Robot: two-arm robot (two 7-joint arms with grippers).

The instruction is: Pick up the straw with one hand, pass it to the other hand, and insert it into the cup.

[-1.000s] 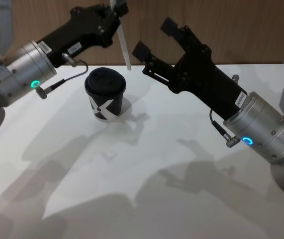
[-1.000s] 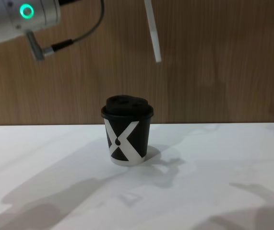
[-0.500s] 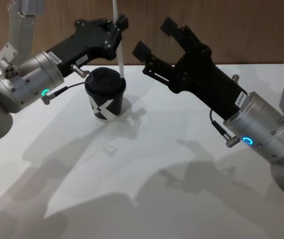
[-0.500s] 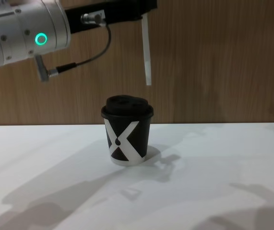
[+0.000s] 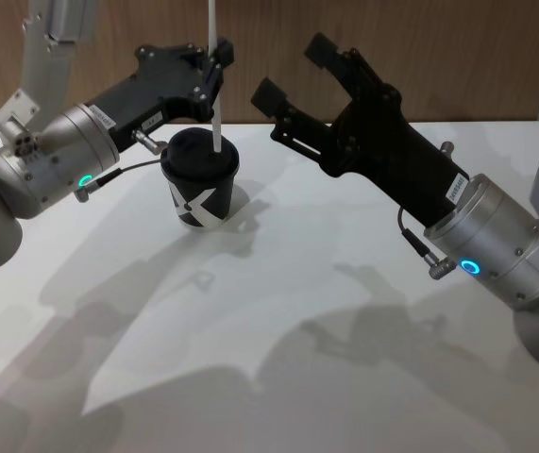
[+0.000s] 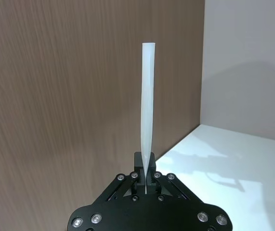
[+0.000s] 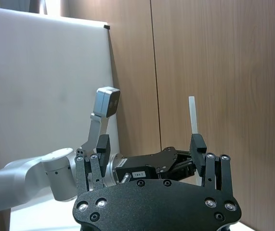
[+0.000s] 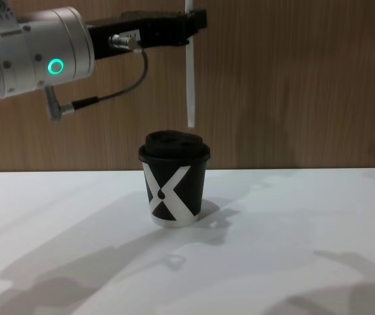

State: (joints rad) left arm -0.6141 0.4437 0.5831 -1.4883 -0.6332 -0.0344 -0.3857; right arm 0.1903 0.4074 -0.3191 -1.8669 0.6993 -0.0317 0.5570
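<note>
Above white table, left gripper jaws pinch straw over cup; right gripper jaws wide.

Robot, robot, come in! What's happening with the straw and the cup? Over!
Left claw shut on straw, upright, tip just above cup lid. Right claw open, hovering beside. Nothing in the way.

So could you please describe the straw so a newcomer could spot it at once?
Start at the black cup on the white table. Just above its lid hangs the straw, upright in the left claw. It is the thin white stick among black parts.
</note>
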